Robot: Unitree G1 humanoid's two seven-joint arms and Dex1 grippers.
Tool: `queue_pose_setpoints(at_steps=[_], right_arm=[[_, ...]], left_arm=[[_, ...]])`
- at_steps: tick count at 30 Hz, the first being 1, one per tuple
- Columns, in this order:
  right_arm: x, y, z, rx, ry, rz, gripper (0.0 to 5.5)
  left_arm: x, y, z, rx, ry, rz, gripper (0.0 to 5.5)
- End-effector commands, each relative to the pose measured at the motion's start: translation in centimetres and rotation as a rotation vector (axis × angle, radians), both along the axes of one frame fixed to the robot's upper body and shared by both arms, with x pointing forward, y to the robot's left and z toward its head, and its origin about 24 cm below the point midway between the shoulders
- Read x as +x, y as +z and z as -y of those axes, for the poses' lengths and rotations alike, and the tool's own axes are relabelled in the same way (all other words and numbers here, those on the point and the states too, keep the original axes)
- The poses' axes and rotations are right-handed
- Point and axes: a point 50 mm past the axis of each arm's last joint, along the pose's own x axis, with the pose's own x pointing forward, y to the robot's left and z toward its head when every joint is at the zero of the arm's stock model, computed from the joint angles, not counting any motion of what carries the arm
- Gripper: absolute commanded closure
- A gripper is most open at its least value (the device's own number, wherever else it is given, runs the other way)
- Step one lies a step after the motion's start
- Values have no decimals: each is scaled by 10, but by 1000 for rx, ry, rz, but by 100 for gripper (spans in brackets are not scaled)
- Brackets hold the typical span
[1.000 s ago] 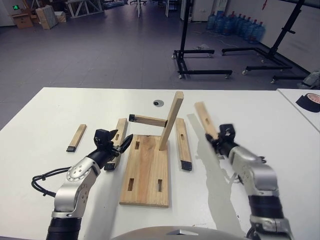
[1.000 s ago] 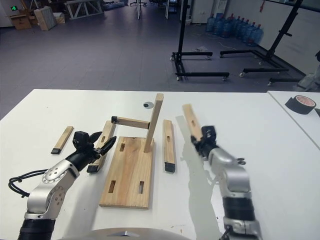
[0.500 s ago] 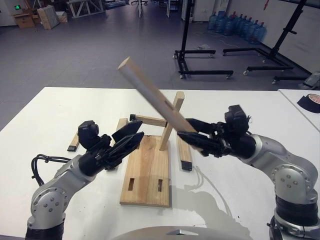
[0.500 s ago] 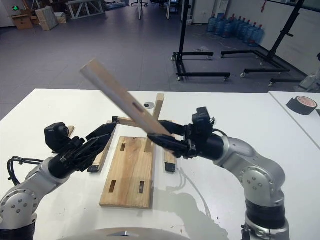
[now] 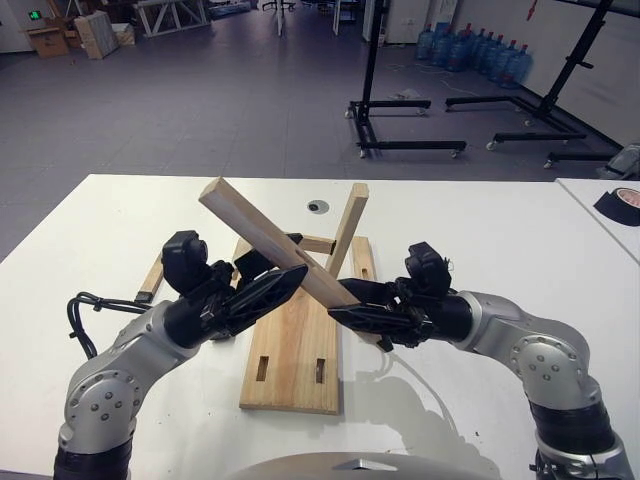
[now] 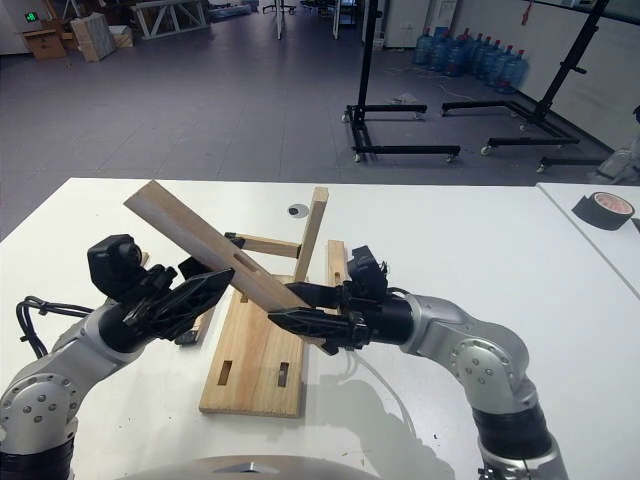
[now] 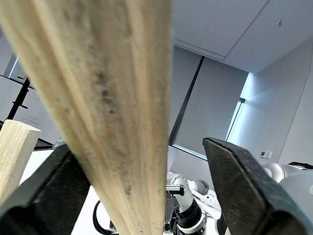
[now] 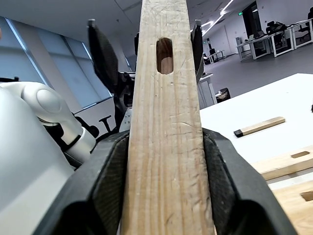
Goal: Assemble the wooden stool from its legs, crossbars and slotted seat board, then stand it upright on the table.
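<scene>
- Handover in mid-air: in the last sec your right gripper (image 5: pixel 338 300) has lifted the leg (image 5: pixel 255 228) off the table (image 5: pixel 480 230), swung it high, then lowered it to a slant over the seat board (image 5: pixel 295 350)
- The left gripper (image 5: pixel 296 276) has come up from the pieces on the tabletop to meet it, and now straddles the leg at about mid-length
- R jaws are clamped on the leg's lower end, pads (image 8: pixel 105 196) tight against both sides
- L jaws are apart: one finger (image 7: pixel 44 196) seems to touch the wood, though that's hard to confirm from so close. The other finger (image 7: pixel 239 191) stands off w/ a clear gap
- What it means for you: the leg is up & under control but not in any slot yet. This reads as a steady/regrasp step before seating, so the task is at an early stage
- Only the standing leg (image 5: pixel 347 232) is upright in the board, w/ a crossbar (image 5: pixel 312 243) off its side. The board's near slot (image 5: pixel 262 368) is open
- The held leg is a long, pale, square-cut timber. It is tilted, upper end up & toward your robot's left, lower end in the R grip, w/ a mortise hole (image 8: pixel 165 55) cut through one face
- A spare leg (image 5: pixel 365 262) lies flat just beside the board on the right, and a short crossbar (image 5: pixel 152 278) lies apart on the left
</scene>
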Motion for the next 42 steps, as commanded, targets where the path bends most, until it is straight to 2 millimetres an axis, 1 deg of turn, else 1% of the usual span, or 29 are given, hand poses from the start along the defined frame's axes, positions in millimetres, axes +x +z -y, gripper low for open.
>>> queue_pose_setpoints(at_steps=[1,2,5,9,13,16,17,18,20,23,25,27,29,33,37,39,42], right_arm=[[-1,-5,1,-15,-17,-32,346],[-1,-5,1,-16,-21,-33,346],[1,-6,3,-13,-37,-28,346],[1,-4,4,-3,-41,-1,346],[2,-3,5,-21,-47,54,346],[3,-5,6,-50,-50,64,346],[3,-7,7,-71,-50,56,310],[2,-9,7,-89,-36,46,298],[-1,-13,9,-133,2,36,258],[-4,-36,17,-314,16,56,210],[1,-51,21,-426,-38,96,172],[7,-61,19,-498,-89,143,151],[7,-68,12,-552,-114,209,150],[0,-77,-6,-627,-160,337,150],[-9,-81,-15,-684,-167,405,150],[-13,-84,-19,-721,-137,438,150],[-14,-91,-19,-806,-102,481,150]], left_arm=[[-2,5,1,-7,-19,48,236],[-3,6,1,-13,-25,53,256],[-4,7,-1,-26,-32,58,292],[-3,5,-4,-23,-27,45,349],[2,1,-6,-12,3,28,349],[3,0,-8,-17,18,31,349],[4,0,-8,-18,22,33,349],[4,0,-9,-20,30,36,349],[8,0,-14,0,66,51,349],[18,7,-35,33,158,96,349],[23,11,-49,86,219,121,349],[24,12,-62,160,278,135,349],[22,12,-70,203,308,127,349],[14,6,-76,299,289,89,349],[12,5,-76,363,264,69,349],[10,4,-76,384,258,61,349],[6,1,-76,396,268,48,349]])
